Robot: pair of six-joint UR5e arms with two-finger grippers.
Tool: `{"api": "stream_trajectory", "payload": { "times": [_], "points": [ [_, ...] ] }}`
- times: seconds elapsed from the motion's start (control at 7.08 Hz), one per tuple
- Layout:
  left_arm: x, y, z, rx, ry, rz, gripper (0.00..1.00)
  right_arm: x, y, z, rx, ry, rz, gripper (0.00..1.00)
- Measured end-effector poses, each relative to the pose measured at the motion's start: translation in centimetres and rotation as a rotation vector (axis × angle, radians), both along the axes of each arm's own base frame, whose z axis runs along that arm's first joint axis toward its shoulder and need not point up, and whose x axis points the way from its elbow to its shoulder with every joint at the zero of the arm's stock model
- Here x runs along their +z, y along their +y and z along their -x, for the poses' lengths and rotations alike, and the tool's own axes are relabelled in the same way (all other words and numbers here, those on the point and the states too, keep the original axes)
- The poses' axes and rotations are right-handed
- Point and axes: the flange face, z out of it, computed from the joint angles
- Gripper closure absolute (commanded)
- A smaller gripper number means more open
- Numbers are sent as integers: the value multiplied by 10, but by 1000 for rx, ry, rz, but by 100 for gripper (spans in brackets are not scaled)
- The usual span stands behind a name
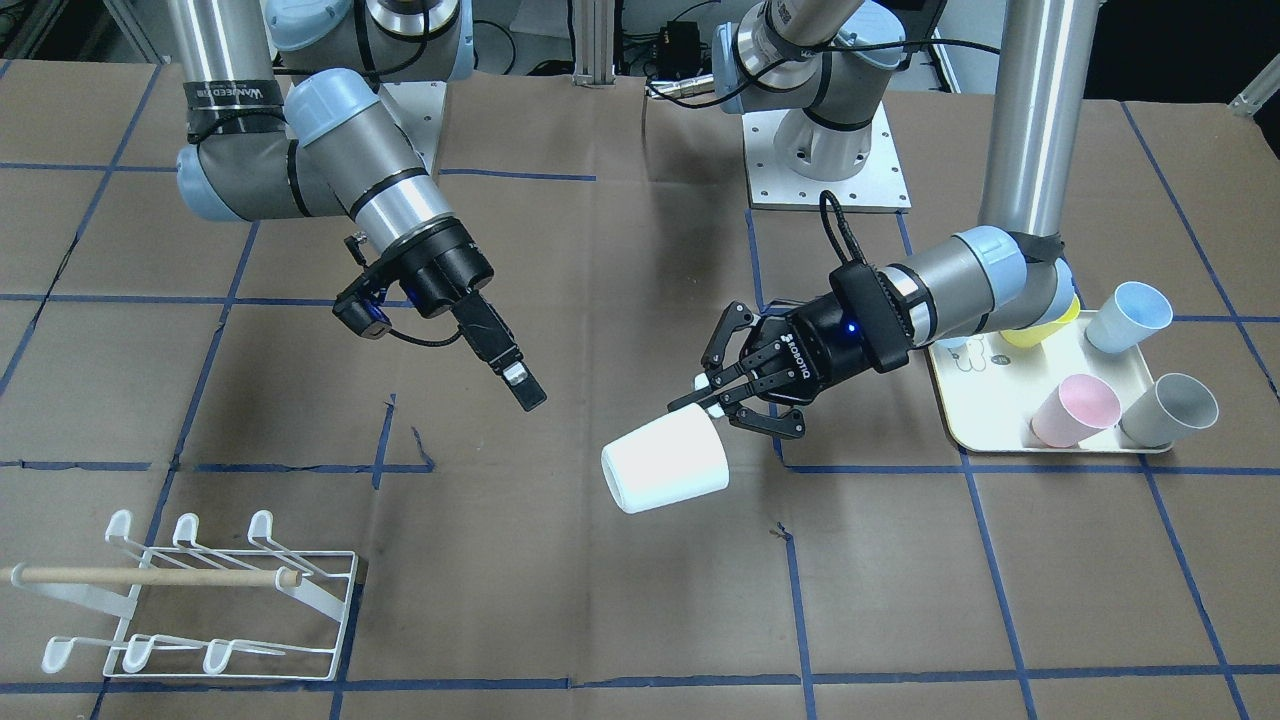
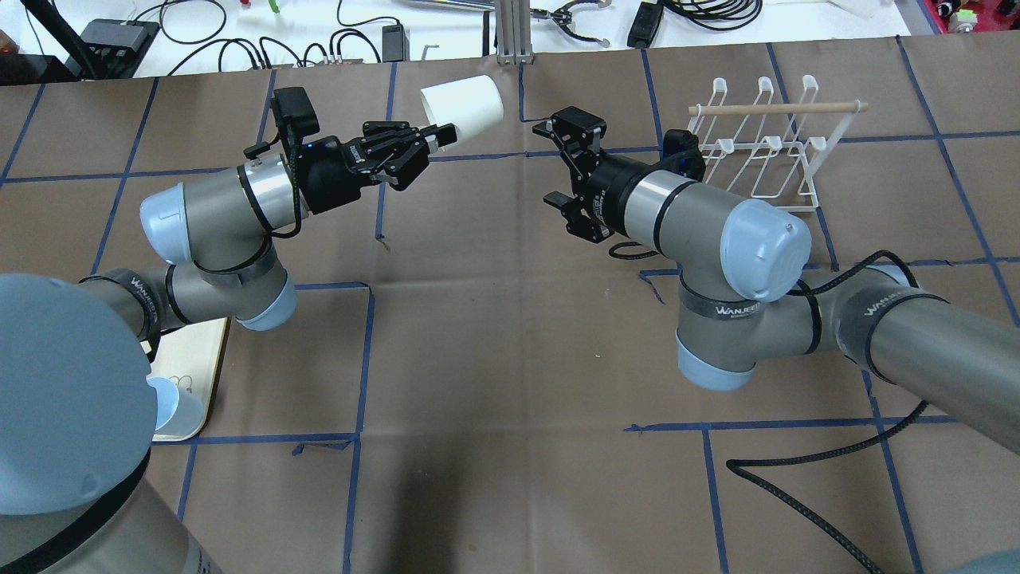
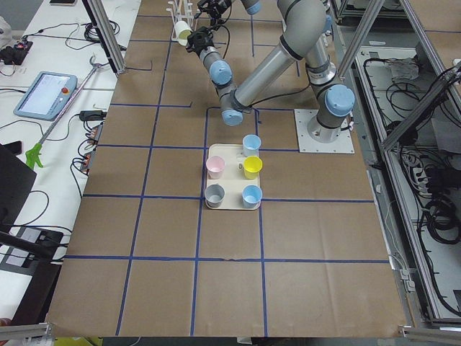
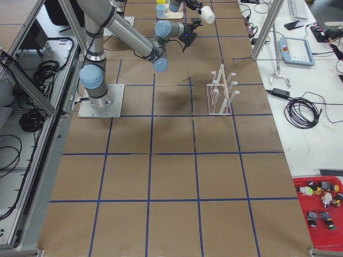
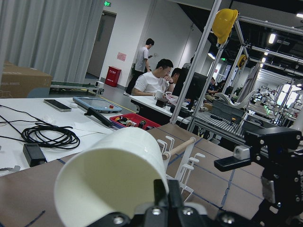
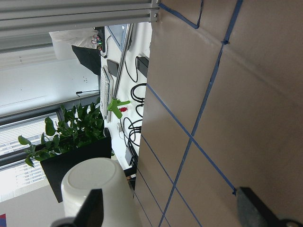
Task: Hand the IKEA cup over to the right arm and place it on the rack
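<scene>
The white IKEA cup (image 1: 665,465) hangs on its side above the table, and my left gripper (image 1: 715,400), the claw marked ROBOTIQ, is shut on its rim. In the overhead view the cup (image 2: 462,105) points away from the left gripper (image 2: 430,142). My right gripper (image 2: 551,163) is open, a short gap to the cup's right, not touching it. In the right wrist view the cup's base (image 6: 94,184) shows beyond the spread fingers (image 6: 92,210). The white wire rack (image 1: 230,600) with its wooden dowel stands on the table, empty, beyond the right arm (image 2: 741,239).
A cream tray (image 1: 985,400) under the left arm carries two blue cups (image 1: 1130,315), a pink cup (image 1: 1075,410), a grey cup (image 1: 1170,410) and a yellow cup (image 1: 1040,330). Cables and tools lie past the table's far edge. People (image 5: 154,78) sit at desks beyond it.
</scene>
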Motion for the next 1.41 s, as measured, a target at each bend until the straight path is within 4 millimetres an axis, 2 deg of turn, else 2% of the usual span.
{"api": "stream_trajectory", "payload": {
  "times": [0.28, 0.56, 0.99, 1.41],
  "points": [
    [-1, 10, 21, -19, 0, -6, 95, 14, -17, -14, 20, -11, 45, 1],
    [-1, 14, 26, -22, -1, -11, 95, 24, -21, -23, 37, -18, 72, 1],
    [-1, 15, 27, -20, -1, -12, 95, 17, -27, -26, 42, -17, 65, 1],
    [-1, 15, 26, -19, -2, -11, 94, 15, -35, -38, 56, -17, 72, 1]
  ]
}}
